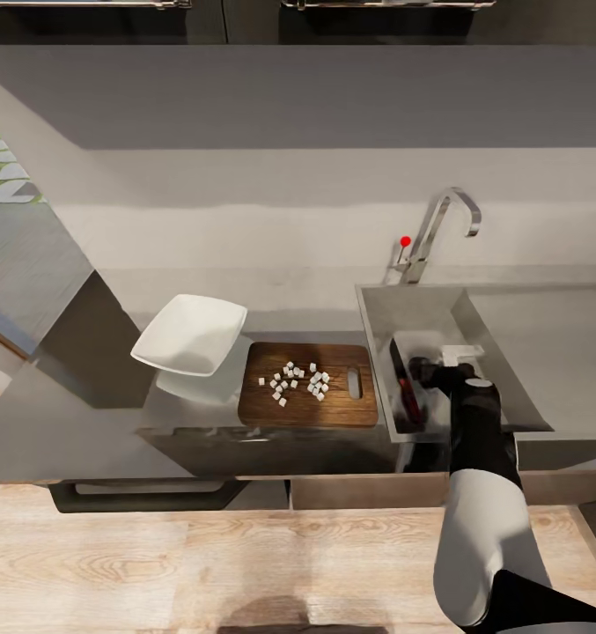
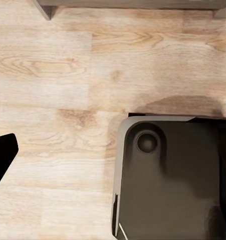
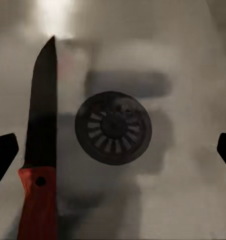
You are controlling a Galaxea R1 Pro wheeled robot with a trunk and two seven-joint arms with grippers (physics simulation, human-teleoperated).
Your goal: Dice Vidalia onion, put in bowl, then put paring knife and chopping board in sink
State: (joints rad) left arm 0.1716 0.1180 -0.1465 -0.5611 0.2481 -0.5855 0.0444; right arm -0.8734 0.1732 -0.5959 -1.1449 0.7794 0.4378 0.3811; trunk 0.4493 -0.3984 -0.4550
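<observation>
The paring knife (image 3: 41, 150) lies flat on the sink (image 1: 372, 319) floor beside the round drain (image 3: 114, 128), red handle toward the camera, dark blade pointing away. My right gripper (image 3: 113, 152) hangs open above it, both fingertips (image 3: 3, 156) spread wide and touching nothing. From the head view the right gripper (image 1: 418, 373) is down inside the basin over the knife (image 1: 406, 393). Little white diced onion chunks (image 1: 296, 379) sit on the wooden chopping board (image 1: 333, 407). The white square bowl (image 1: 189, 333) stands left of the board on the countertop (image 1: 271, 304). My left gripper (image 2: 113, 155) hangs open over the floor.
The chrome tap (image 1: 440, 227) with its red knob (image 1: 405, 240) rises behind the basin. A drainboard (image 1: 553, 335) stretches to the right. A dark handle (image 1: 143, 495) sticks out below the counter's front edge. The robot's dark base (image 2: 168, 180) lies on the wooden floor (image 2: 52, 75).
</observation>
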